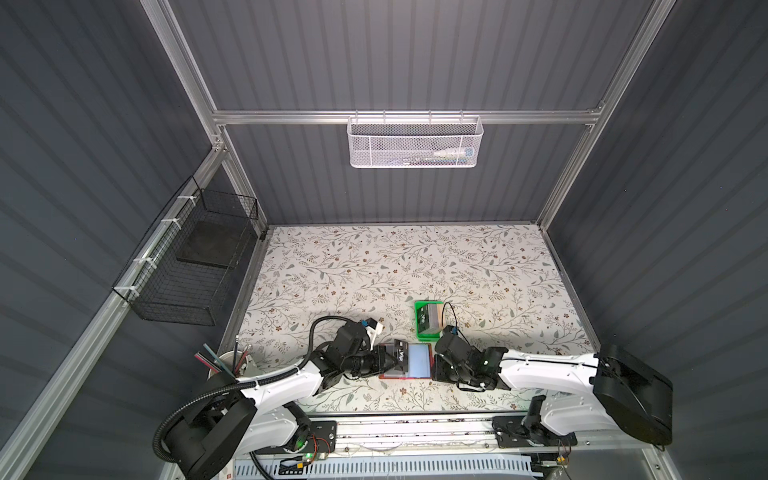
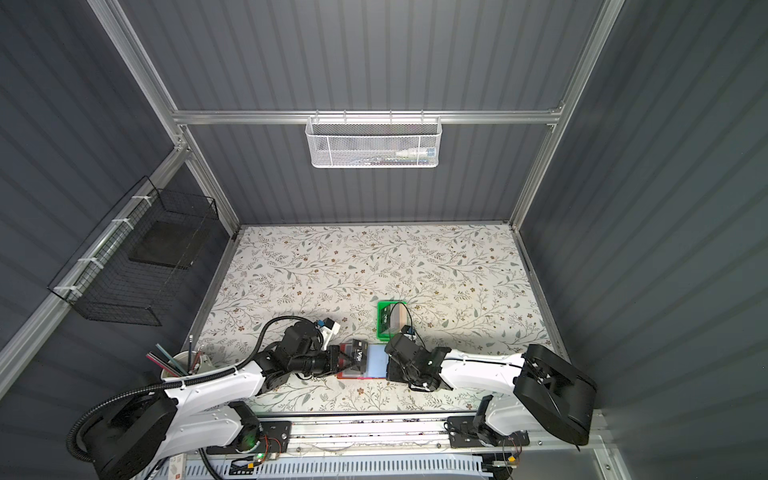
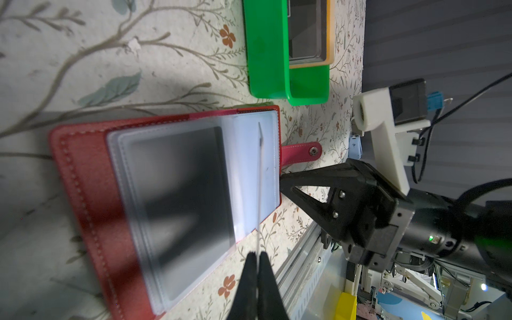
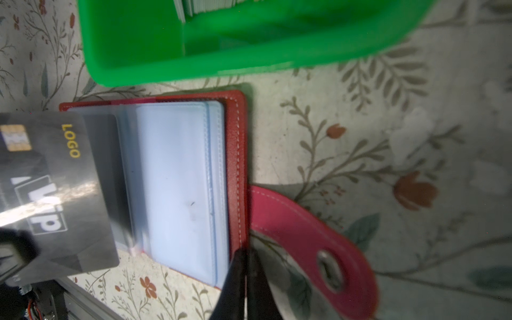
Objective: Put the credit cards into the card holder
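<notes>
Table [image 1: 374, 266]: floral cloth, filling the middle and lower part of both top views.

Card holder [image 1: 417, 360]: red, lying open and flat at lower centre, between my two arms. Its clear sleeves face up, and the snap tab [image 4: 304, 235] is spread on the cloth on the right arm's side.

Green tray [image 1: 427, 333]: just above the holder in the frame and close to it, with a stack of credit cards [image 1: 431, 319] inside.

Black Vip card [image 4: 55, 194]: pinched at one edge by my left gripper [image 3: 259, 256] and held over the holder's left-hand page.

Right gripper [image 4: 245, 256]: fingers pressed together at the holder's right edge. I think they touch the cover, but blur keeps me from telling whether they nip it.
</notes>
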Tool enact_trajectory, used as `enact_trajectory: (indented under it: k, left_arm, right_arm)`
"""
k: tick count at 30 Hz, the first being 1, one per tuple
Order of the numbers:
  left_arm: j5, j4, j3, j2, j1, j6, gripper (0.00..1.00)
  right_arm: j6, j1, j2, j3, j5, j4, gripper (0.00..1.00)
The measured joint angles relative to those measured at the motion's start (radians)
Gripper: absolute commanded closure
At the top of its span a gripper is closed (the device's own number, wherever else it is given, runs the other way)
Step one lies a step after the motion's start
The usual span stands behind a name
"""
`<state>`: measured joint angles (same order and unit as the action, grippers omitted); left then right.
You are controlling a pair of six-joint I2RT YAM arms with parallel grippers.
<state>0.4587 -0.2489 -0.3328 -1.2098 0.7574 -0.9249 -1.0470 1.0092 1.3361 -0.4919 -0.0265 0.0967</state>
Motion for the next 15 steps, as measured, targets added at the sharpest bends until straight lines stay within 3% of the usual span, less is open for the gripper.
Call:
enact_trajectory:
  k: [15]
  left_arm:
    - [0.004,-0.096,0.048,-0.077,0.000,-0.037,0.97]
  right_arm:
    - [0.000,0.003,0.010,-0.009,-0.003,0.004,0.93]
